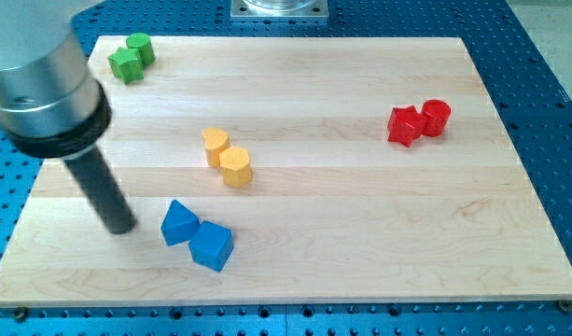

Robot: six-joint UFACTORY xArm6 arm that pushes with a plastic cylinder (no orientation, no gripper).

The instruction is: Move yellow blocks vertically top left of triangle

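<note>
Yellow blocks sit near the middle of the wooden board (360, 233), a little toward the view's left: a yellow heart-shaped block (215, 146) and, touching it on its lower right, a yellow hexagonal block (235, 166). My tip (120, 227) rests on the board to the view's lower left of this pair, well apart from both, with bare wood between. The rod carries no jaws, so it grasps nothing and touches no block.

Just to the right of my tip lie the blue triangle block (179, 223) and, touching it on its lower right, a blue cube (212, 245); the triangle is near the tip but not against it. The yellow pair stands above and slightly right of the triangle.

At the view's top left corner a green star-shaped block (125, 63) and a green cylinder (141, 47) touch. Toward the view's right, a red star-shaped block (404, 125) touches a red cylinder (436, 117).
</note>
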